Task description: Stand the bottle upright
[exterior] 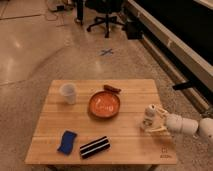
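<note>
Sitting at about 10 o'clock from the middle of the wooden tabletop [130, 140] is a translucent white cup [68, 93], standing upright on its own. Lying near the front edge at roughly 8 o'clock is a blue sponge [66, 141], and just beside it toward 7 o'clock a black-and-white striped packet [94, 147] is resting flat, apart from the sponge. Occupying the middle is an orange bowl [104, 104], its rim just beside a small brown snack bar [112, 88] that is lying at about 12 o'clock, near the far edge. Standing at about 4 o'clock from the bowl, close to the right edge, is the bottle [148, 117], upright with its white cap on top and its base on the wood. Reaching in from the right at 3 o'clock is the white robot arm [189, 125], lying low over the board's edge. Its pincer [153, 122] is sitting right at the bottle, the pale fingers [160, 116] lying along the bottle's side, and they are spread apart, not pinching it. Beyond the far edge, a blue cross mark [106, 51] is showing on the polished floor [30, 50] at 12 o'clock, with an office chair [106, 14] farther back.
</note>
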`<state>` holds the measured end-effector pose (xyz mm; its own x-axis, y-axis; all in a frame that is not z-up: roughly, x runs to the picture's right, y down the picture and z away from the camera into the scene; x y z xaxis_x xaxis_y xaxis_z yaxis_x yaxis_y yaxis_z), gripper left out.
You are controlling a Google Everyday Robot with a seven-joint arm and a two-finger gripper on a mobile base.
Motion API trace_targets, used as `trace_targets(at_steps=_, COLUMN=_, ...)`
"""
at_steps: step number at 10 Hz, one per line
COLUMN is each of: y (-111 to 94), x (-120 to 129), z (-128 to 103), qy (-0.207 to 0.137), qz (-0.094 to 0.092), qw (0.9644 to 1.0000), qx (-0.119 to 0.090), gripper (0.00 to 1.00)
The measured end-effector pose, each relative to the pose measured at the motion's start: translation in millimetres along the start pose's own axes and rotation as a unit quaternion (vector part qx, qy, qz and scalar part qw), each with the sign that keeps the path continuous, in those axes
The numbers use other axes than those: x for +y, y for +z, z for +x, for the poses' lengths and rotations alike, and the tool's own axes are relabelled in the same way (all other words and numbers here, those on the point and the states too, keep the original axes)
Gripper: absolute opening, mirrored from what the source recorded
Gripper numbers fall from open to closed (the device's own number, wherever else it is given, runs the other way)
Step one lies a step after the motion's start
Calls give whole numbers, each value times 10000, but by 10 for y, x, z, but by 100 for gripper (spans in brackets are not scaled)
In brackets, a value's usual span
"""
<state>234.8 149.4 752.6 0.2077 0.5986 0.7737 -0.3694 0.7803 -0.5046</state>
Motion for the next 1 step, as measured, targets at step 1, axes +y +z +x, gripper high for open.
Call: trace_targets(at_steps=1, y=0, x=-1, z=-1, qy=-3, qz=0, qw=10000, qx=-1, gripper=80)
